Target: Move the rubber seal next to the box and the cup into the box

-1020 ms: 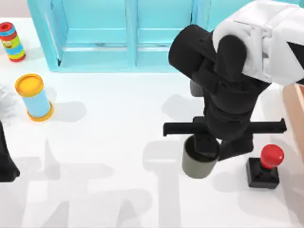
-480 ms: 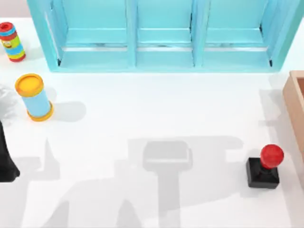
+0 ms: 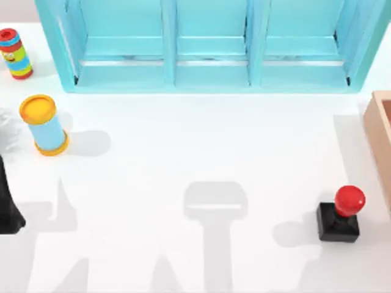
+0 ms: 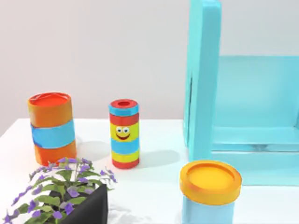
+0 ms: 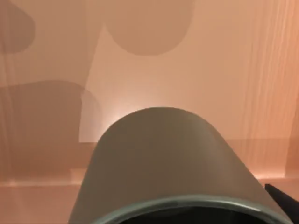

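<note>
The rubber seal [image 3: 339, 213], a black block with a red knob, stands on the white table near the right side, a short way in front of the tan wooden box [image 3: 380, 137] at the right edge. In the right wrist view the olive-green cup [image 5: 163, 158] sits close up, with the box's wooden inner surface [image 5: 224, 60] behind it. One dark fingertip [image 5: 284, 197] of my right gripper shows beside the cup's rim, and the gripper holds the cup. My left gripper [image 3: 7, 210] rests at the table's left edge.
A turquoise shelf cabinet [image 3: 208, 43] spans the back. A light-blue cylinder with yellow ends [image 3: 44, 125] and a striped toy [image 3: 15, 54] stand at the left. The left wrist view also has an orange-and-blue can [image 4: 51, 128] and a potted plant [image 4: 70, 198].
My right arm and the cup it gripped mid-table have left the top view towards the right. The seal has stayed put. The left arm has not moved.
</note>
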{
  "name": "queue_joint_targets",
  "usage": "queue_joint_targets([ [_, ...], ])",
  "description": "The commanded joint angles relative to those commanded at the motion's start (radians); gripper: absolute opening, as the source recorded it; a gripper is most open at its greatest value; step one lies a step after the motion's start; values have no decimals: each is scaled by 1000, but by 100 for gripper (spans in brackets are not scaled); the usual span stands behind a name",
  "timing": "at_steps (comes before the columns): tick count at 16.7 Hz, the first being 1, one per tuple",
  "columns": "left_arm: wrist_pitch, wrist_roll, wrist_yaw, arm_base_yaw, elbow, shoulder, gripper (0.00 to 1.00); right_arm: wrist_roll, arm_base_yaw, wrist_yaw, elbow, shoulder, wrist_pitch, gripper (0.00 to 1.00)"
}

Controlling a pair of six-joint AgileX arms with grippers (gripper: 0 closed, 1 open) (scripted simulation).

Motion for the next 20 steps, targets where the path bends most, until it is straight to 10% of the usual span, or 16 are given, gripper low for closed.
queue_joint_targets([
  [20, 0, 0, 0, 0, 0, 0, 100, -27, -28, 4, -242, 34, 280, 0],
])
